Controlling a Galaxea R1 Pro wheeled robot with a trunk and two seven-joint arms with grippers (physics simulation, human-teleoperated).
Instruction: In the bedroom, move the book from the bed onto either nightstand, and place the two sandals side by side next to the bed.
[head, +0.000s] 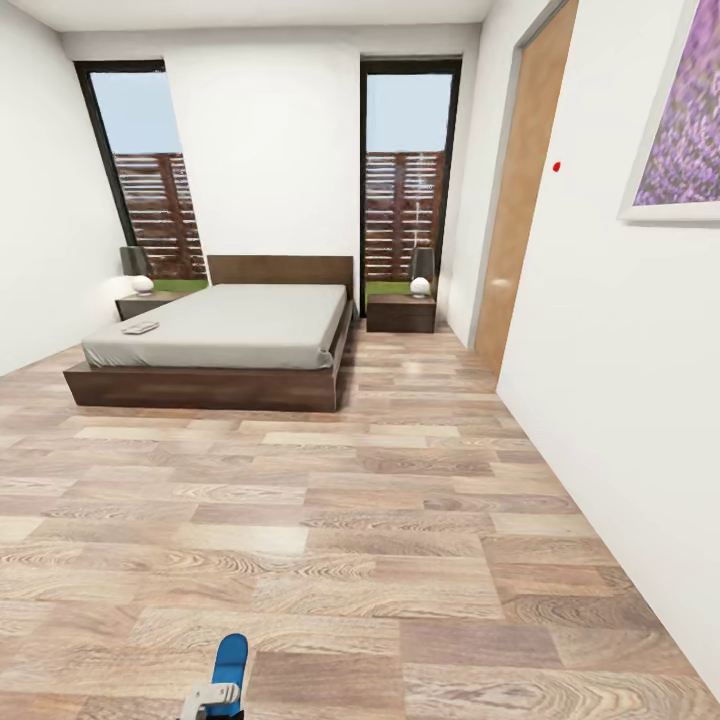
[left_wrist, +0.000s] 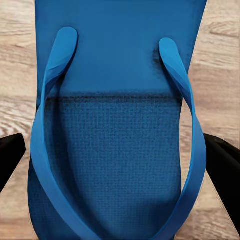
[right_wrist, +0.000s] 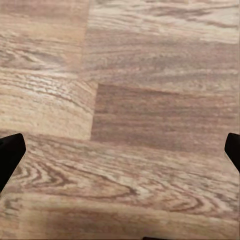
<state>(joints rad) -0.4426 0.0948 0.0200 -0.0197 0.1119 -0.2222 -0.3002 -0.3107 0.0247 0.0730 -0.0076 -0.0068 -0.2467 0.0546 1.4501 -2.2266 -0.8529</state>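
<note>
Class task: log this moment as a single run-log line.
place: bedroom, far from bed | left tool: shut on sandal | right tool: open, over floor | book: on bed

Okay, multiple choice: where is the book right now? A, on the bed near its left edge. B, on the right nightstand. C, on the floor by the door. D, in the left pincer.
A: the book lies flat on the bed, near its left edge.

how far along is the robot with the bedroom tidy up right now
Nothing looks finished yet. In hand: the left gripper holds one blue sandal above the wood floor, well short of the bed. Left: the book lies on the mattress, not on a nightstand; this sandal must reach the bedside, and the second one joins it. The right gripper is open, empty.
</note>
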